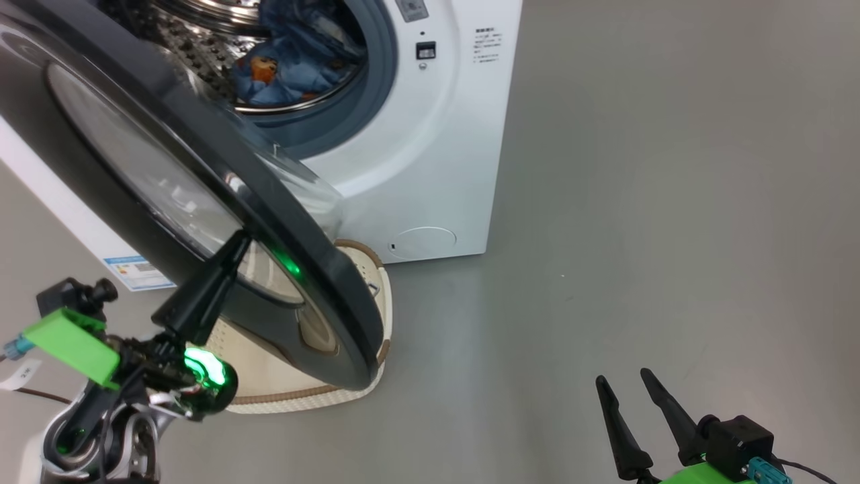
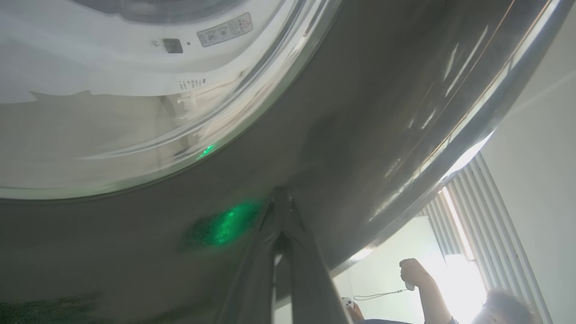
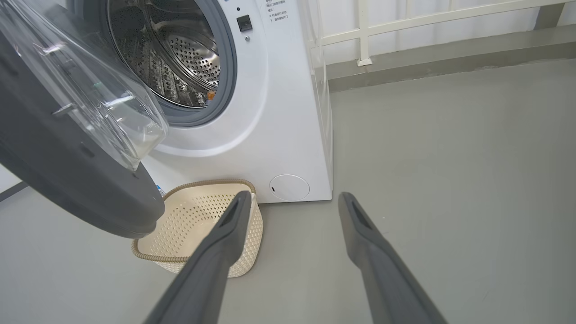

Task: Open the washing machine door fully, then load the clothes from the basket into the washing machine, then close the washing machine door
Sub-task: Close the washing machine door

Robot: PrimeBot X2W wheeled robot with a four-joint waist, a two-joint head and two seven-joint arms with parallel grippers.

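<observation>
The left gripper (image 1: 236,240), fingers closed together, seems to touch the outer face of the half-open door (image 1: 134,154). The right gripper (image 1: 623,376) holds its fingers wide. The clothes (image 1: 289,67) lie in the washing machine (image 1: 416,134); the basket (image 3: 202,216) stands under the door.

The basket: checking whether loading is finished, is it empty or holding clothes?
Empty where visible: the basket shows bare perforated floor, and the clothes lie inside the washing machine.

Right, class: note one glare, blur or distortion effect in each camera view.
Head view: green glare on the glossy washing machine door near the left gripper. Left wrist view: hazy, with a blown-out window. Right wrist view: basket sharp, evenly lit.
</observation>
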